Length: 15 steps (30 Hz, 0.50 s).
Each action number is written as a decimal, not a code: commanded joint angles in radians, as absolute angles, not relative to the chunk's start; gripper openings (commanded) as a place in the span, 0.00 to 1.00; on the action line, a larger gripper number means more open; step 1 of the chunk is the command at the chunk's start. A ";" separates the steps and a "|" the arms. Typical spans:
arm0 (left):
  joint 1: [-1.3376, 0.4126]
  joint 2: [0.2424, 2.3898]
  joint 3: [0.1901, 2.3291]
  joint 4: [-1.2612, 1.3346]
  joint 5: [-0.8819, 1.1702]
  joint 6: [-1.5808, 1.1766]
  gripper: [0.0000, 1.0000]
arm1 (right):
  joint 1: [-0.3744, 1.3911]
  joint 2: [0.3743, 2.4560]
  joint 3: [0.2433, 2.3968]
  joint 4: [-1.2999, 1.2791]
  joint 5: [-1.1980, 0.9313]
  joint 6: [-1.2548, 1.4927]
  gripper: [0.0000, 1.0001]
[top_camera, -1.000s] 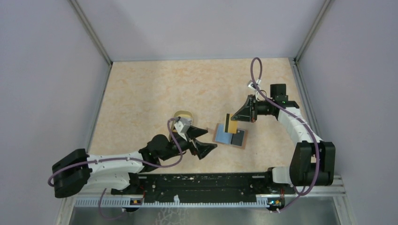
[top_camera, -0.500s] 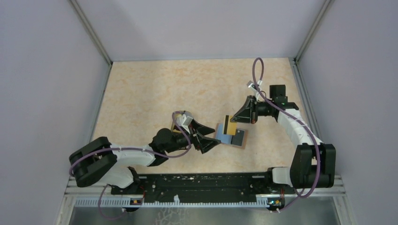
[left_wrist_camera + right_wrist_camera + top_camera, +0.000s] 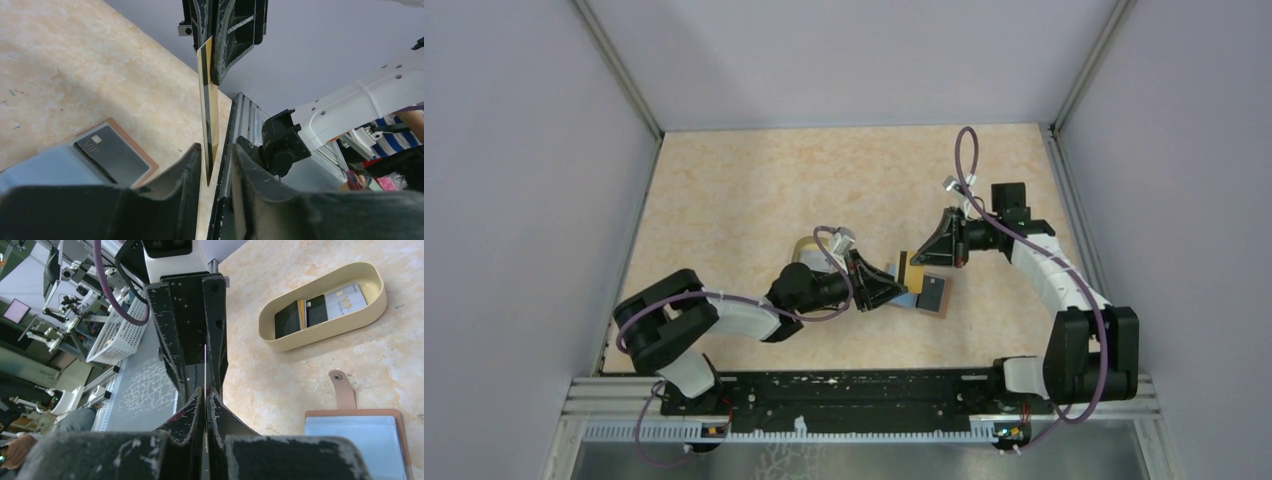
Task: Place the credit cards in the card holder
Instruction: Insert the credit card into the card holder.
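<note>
Right claw (image 3: 205,390) is pinched shut on the top end of a thin yellowish credit card with a black stripe (image 3: 207,100), holding it upright and edge-on over the beige speckled worktop (image 3: 744,190), about mid-worktop; left claw (image 3: 216,147) comes in from the left and sits around the card's lower end, jaws only partly closed, a sliver of gap showing beside the card, so not clamped on it. Right under all that is the flat reddish-brown card holder (image 3: 944,310), lying open with its light blue inside up; a black VIP card (image 3: 107,156) is already lying in it. Just left of the holder is an oval tan dish (image 3: 320,337) with a few more cards (image 3: 325,305) inside.
</note>
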<state>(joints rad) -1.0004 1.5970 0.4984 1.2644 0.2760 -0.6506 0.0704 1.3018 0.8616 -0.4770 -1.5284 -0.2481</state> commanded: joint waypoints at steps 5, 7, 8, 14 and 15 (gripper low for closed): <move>-0.954 1.634 0.543 1.337 0.409 -0.687 0.00 | 0.085 1.259 0.863 -0.431 -1.564 -0.243 0.03; -0.935 1.610 0.521 1.315 0.435 -0.677 0.00 | 0.084 1.250 0.890 -0.508 -1.503 -0.321 0.19; -0.926 1.598 0.510 1.297 0.450 -0.669 0.00 | 0.086 1.250 0.923 -0.626 -1.462 -0.439 0.29; -0.893 1.562 0.506 1.185 0.558 -0.621 0.00 | 0.096 1.363 1.065 -1.095 -1.408 -0.916 0.39; -0.893 1.564 0.517 1.159 0.575 -0.616 0.00 | 0.101 1.381 1.080 -1.141 -1.405 -0.971 0.38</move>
<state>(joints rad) -0.9024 1.5848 0.4973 1.2274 0.4614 -0.6586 0.0849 1.3190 0.9909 -0.8341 -1.4261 -0.6186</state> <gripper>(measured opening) 0.007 0.389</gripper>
